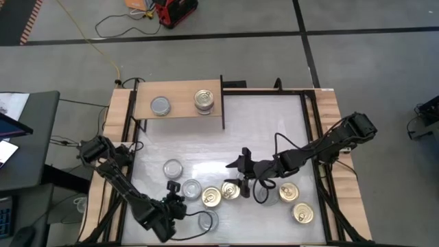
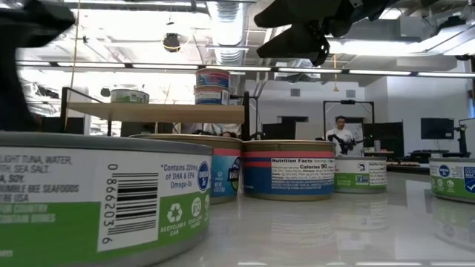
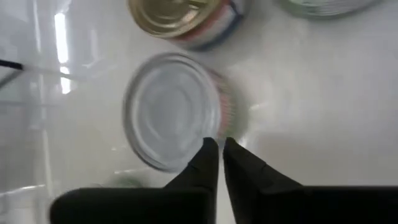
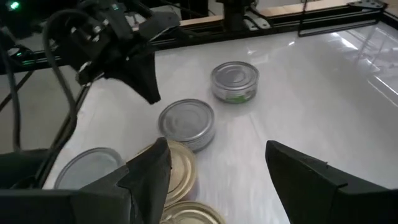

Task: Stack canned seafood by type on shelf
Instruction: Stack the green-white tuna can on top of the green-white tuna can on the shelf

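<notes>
The shelf (image 1: 180, 110) stands at the table's far side with a silver-lidded tin (image 1: 160, 105) and a stack of gold-lidded tins (image 1: 204, 101) resting on its board. More canned seafood stands on the white table: silver-lidded tins (image 1: 173, 168) (image 1: 191, 189) (image 1: 206, 219) and several gold-lidded ones (image 1: 211, 197) (image 1: 288, 192). My left gripper (image 3: 219, 152) is shut and hangs just over the near rim of a silver-lidded tin (image 3: 174, 112), apart from it as the right wrist view shows it (image 4: 149, 87). My right gripper (image 4: 217, 168) hovers open above the table's middle (image 1: 240, 162), holding nothing.
Two gold-lidded tins (image 4: 180, 168) lie under my right gripper's fingers. A green-labelled tin (image 4: 235, 81) stands farther off. In the low view a large green-labelled tin (image 2: 96, 200) fills the foreground. A dark upright panel (image 1: 221, 103) closes the shelf's right end. A person (image 2: 340, 133) stands far behind.
</notes>
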Available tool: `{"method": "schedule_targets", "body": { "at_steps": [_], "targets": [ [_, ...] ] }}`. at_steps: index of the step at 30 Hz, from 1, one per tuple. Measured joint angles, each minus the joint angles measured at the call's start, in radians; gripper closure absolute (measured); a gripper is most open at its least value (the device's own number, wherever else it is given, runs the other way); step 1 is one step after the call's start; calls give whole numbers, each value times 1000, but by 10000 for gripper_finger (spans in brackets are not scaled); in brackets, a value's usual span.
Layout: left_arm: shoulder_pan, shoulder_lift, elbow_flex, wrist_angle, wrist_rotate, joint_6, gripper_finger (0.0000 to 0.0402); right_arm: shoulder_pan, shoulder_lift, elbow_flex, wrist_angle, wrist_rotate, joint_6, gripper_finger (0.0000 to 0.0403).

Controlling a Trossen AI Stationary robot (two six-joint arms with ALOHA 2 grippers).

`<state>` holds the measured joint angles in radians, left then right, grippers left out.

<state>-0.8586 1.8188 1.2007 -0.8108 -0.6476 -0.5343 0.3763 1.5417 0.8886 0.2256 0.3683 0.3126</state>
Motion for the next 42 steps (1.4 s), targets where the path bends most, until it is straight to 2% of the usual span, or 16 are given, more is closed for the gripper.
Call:
{"method": "schedule_targets", "body": {
  "at_steps": [8, 13, 19, 23, 29, 36, 42],
  "targets": [
    [53, 16, -2, 54, 17, 182, 305, 2, 0, 0, -4, 0, 17, 117],
    [53, 17, -2, 43, 68, 201, 299, 1, 0, 0, -4, 0, 20, 117],
    [58, 17, -13, 47, 49, 181, 299, -4, 0, 0, 0, 0, 20, 117],
    [64, 16, -42, 58, 43, 174, 317, -5, 0, 0, 0, 0, 20, 117],
    [62, 10, -87, 132, 44, 156, 391, -4, 0, 0, 0, 0, 20, 117],
    [43, 12, -88, 171, 55, 131, 401, -5, 0, 0, 0, 0, 20, 117],
    [42, 22, -93, 194, 142, 99, 401, -5, 0, 0, 10, 0, 21, 117]
  ]
}}
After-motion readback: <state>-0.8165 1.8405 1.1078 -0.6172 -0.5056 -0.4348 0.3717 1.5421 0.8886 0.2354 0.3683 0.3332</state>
